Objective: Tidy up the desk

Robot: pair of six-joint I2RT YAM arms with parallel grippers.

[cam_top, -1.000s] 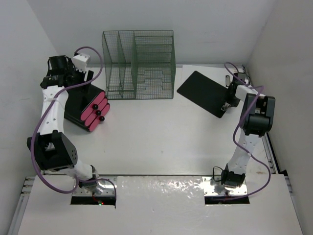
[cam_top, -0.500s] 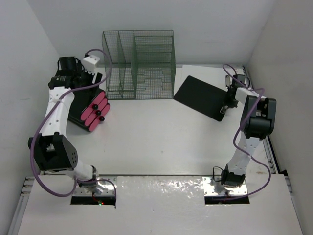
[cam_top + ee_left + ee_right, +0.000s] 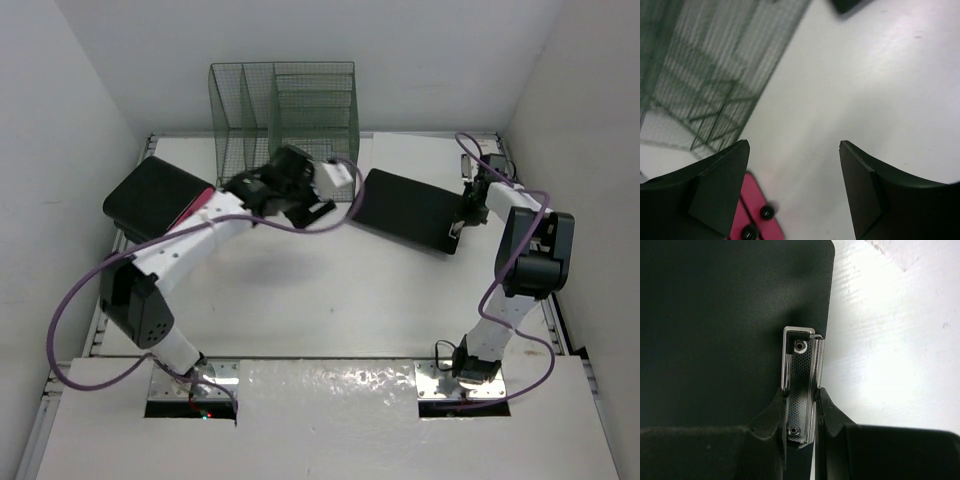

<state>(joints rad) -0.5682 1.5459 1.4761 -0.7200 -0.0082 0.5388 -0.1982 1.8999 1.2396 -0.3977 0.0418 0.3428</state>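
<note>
Left fingers (image 3: 720, 185): apart, empty, hovering over large flat white desk (image 3: 300, 290) near green wire-mesh organizer (image 3: 283, 110). Right fingers (image 3: 767, 422): clamped on silver metal clip (image 3: 800, 375) of flat black clipboard (image 3: 405, 208), far right of desk. Pink flat pieces with black knobs (image 3: 752, 222) just below left fingers. Desk beneath both arms, between white walls (image 3: 60, 100).

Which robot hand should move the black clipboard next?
Right, probably. The right hand pinches the metal clip of the black clipboard. The left hand is open and empty, by the mesh organizer.
</note>
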